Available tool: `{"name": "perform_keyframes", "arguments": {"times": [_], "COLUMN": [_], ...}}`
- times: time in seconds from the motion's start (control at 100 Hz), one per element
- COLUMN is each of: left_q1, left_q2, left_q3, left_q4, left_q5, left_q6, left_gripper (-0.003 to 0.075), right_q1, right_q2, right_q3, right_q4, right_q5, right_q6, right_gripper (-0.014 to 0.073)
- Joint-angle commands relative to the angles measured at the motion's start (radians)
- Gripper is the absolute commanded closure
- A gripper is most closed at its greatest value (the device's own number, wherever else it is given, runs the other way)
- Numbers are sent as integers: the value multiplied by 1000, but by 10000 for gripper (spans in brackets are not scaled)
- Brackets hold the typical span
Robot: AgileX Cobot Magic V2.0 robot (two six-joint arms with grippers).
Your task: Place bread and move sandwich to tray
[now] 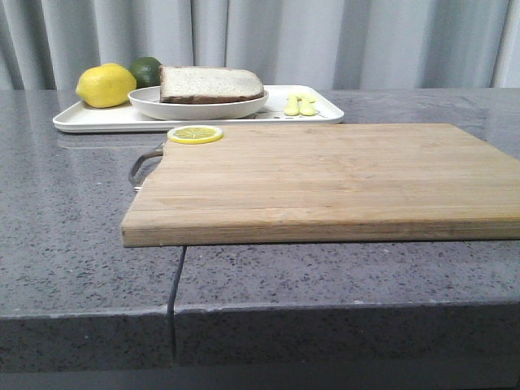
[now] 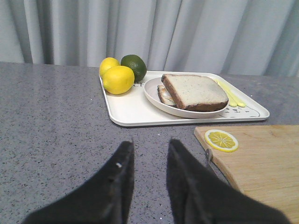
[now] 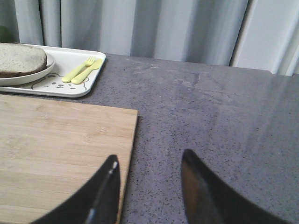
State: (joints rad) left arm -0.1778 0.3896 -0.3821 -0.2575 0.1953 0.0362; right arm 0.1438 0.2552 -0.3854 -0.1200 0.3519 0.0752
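The sandwich (image 1: 211,84) lies in a round white plate (image 1: 197,106) on the white tray (image 1: 106,119) at the back left; its top bread slice shows pale crumb and dark crust. In the left wrist view the sandwich (image 2: 194,92) shows a lower slice under the top one, on the tray (image 2: 135,109). In the right wrist view only the sandwich's edge (image 3: 21,59) shows, on the tray (image 3: 70,88). My left gripper (image 2: 149,147) is open and empty over the bare counter, short of the tray. My right gripper (image 3: 148,161) is open and empty over the cutting board's right edge. No gripper shows in the front view.
A pale wooden cutting board (image 1: 325,179) with a metal handle (image 1: 142,166) fills the middle of the counter, with a lemon slice (image 1: 195,134) on its far left corner. Lemons (image 2: 117,78) and a lime (image 2: 134,66) sit on the tray's left; a yellow fork and spoon (image 3: 84,70) lie on its right.
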Motion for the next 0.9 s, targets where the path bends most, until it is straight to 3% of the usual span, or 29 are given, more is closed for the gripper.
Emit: {"name": "perform_keyframes", "arguments": {"times": [0.0, 0.04, 0.15, 0.89], "left_q1": [-9, -9, -9, -9], "left_q2": [4, 4, 4, 4], "left_q3": [-27, -27, -27, -21], "left_q4": [-12, -12, -12, -9], "left_q5": [-85, -85, -85, -87], "left_q6": [-2, -2, -2, -2], "left_gripper": [699, 741, 739, 739], "right_q1": [-5, -5, -5, -5], "right_q2": [9, 9, 9, 9], "right_q3": [-25, -25, -25, -25], "right_q4": [-15, -15, -15, -14], "right_q5": [-83, -83, -83, -83], "right_q6": [3, 3, 3, 3], "right_gripper": [458, 538, 722, 713]}}
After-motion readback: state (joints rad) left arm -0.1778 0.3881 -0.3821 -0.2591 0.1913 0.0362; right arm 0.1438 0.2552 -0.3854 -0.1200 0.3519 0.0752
